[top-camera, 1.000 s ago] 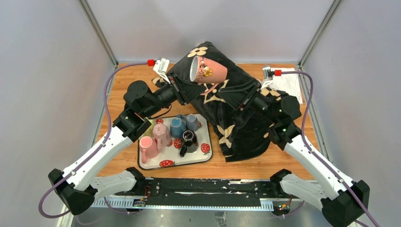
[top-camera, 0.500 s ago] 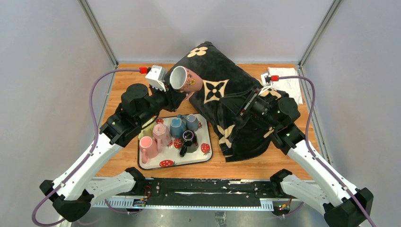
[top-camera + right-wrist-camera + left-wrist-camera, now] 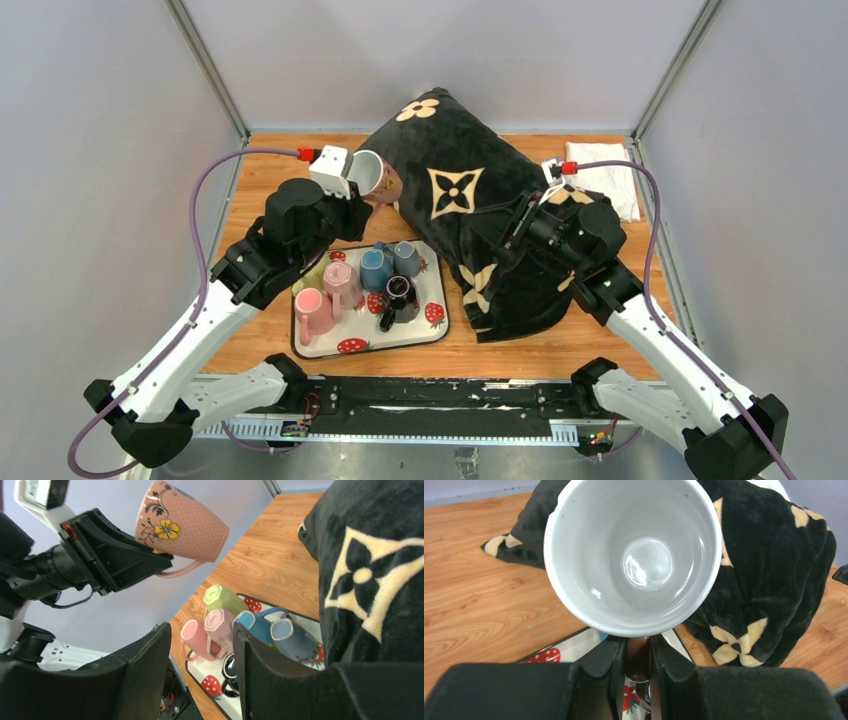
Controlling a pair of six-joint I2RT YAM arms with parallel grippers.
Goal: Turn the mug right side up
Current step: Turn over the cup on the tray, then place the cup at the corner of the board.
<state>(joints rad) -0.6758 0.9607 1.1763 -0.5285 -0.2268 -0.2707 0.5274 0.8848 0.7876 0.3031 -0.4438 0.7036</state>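
Note:
The mug (image 3: 376, 177) is pink with a yellow flower and a white inside. It hangs in the air over the back left of the table, tilted, with its mouth turned up and to the left. My left gripper (image 3: 356, 198) is shut on its handle; the left wrist view looks straight into the mug (image 3: 634, 555), with the handle pinched between the fingers (image 3: 616, 662). In the right wrist view the mug (image 3: 180, 522) shows side-on in the left gripper (image 3: 150, 562). My right gripper (image 3: 201, 645) stands open and empty over the black cushion (image 3: 470, 200).
A white strawberry-print tray (image 3: 372, 349) lies at the front left, holding several mugs: pink (image 3: 312, 310), pale pink (image 3: 342, 283), blue (image 3: 376, 268), grey-blue (image 3: 406, 258), black (image 3: 398, 296). A white cloth (image 3: 606, 170) sits at the back right. Grey walls enclose the table.
The left arm has carried the mug leftward and down, from above the cushion to the table's back left, turning its mouth more upward. The right arm has drawn back slightly.

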